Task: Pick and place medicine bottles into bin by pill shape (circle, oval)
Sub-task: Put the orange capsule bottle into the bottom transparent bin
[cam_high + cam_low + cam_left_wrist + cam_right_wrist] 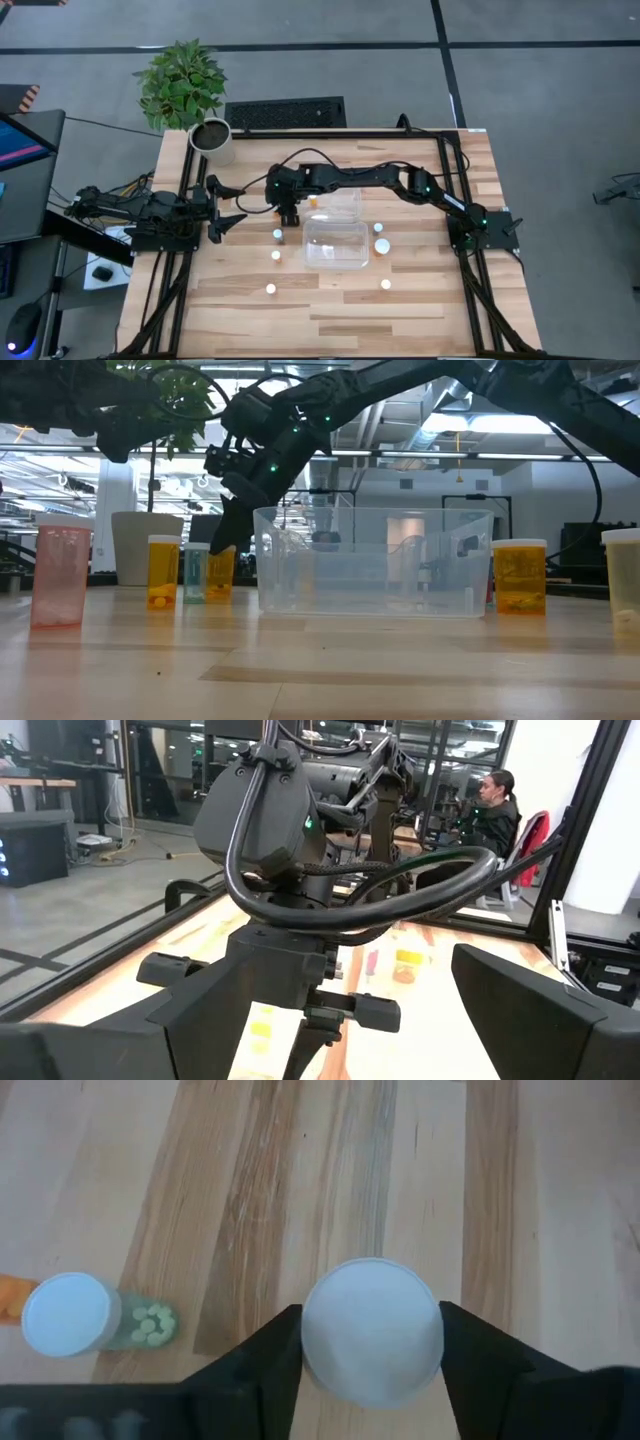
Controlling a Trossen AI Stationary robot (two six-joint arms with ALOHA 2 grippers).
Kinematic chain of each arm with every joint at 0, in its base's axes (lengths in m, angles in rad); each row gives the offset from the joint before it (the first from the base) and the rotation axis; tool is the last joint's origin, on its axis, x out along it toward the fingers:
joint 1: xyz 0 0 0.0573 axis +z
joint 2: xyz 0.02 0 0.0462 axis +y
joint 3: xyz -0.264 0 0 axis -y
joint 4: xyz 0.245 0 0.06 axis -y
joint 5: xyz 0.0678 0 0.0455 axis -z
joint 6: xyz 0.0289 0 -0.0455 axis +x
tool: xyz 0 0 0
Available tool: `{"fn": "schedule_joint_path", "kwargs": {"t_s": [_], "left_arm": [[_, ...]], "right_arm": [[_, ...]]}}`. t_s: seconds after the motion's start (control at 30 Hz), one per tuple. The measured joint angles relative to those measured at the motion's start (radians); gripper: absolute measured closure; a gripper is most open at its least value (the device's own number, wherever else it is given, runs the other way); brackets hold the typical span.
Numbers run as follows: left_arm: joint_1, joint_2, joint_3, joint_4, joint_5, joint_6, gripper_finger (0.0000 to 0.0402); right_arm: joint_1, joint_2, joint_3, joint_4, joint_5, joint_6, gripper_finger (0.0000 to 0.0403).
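Nearest, at left: pink-tinted medicine bottle, upright on table. Behind it, mid-table: clear bin, with amber bottle just beside its right end. Farther back, left of bin: three small bottles in a row. Right gripper down over rightmost bottle, fingers narrowed onto both sides of its white cap, bottle upright on the wood. Beyond, white plant pot. Left gripper spread wide, holding nothing, near table's left edge.

high: straight down, whole table | low: table-level (bin shared) | wrists: close, forward
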Motion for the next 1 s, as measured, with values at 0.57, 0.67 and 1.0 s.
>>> {"fn": "schedule_joint_path", "kwargs": {"t_s": [0.57,0.67,1.0], "left_arm": [[0.0,0.0,0.0,0.001,0.01,-0.013,0.0072],[0.0,0.0,0.0,0.001,0.018,-0.015,0.0072],[0.0,0.0,0.0,0.003,0.029,-0.017,0.0072]], "right_arm": [[-0.002,-0.353,-0.001,-0.313,-0.008,-0.017,0.0192],[0.018,-0.456,-0.001,-0.437,-0.028,0.018,0.0189],[0.216,-0.775,-0.264,-0.514,0.068,0.264,0.0192]]}}
